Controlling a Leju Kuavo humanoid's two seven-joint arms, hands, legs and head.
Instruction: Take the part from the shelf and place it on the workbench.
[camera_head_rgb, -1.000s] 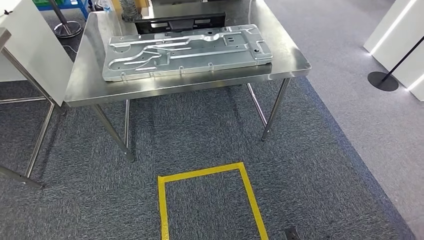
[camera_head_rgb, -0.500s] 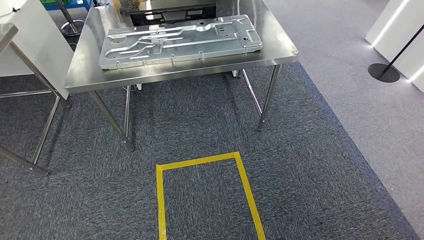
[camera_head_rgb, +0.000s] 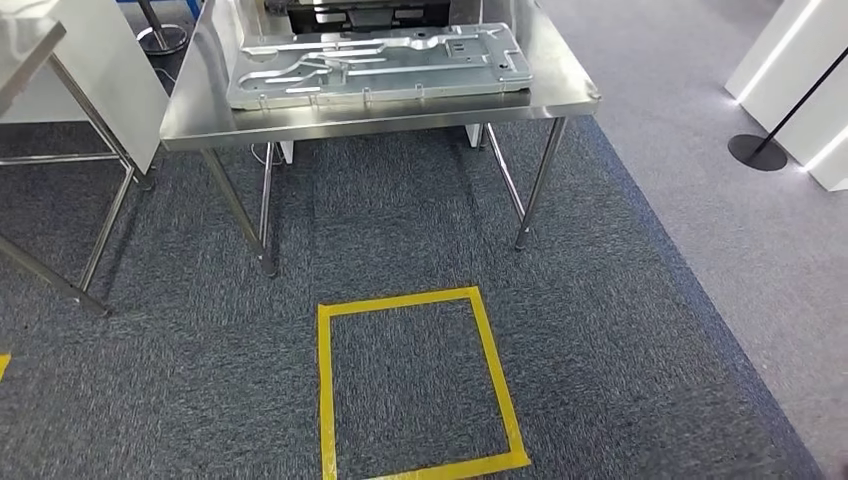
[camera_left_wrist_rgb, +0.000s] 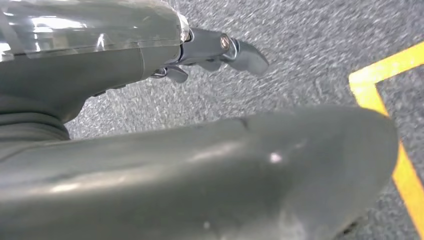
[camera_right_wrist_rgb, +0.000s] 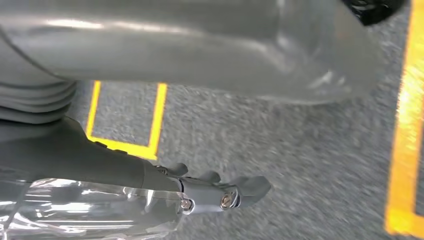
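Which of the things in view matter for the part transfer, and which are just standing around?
Job:
metal part, lying flat on the workbench
steel workbench
left hand, holding nothing
right hand, holding nothing

Not job:
yellow floor square
black stanchion base
neighbouring steel table

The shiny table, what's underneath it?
Under the steel table you can see grey carpet and the table's legs. A white thing peeks out far back. The tabletop hides the floor behind it. A big metal part lies on top.
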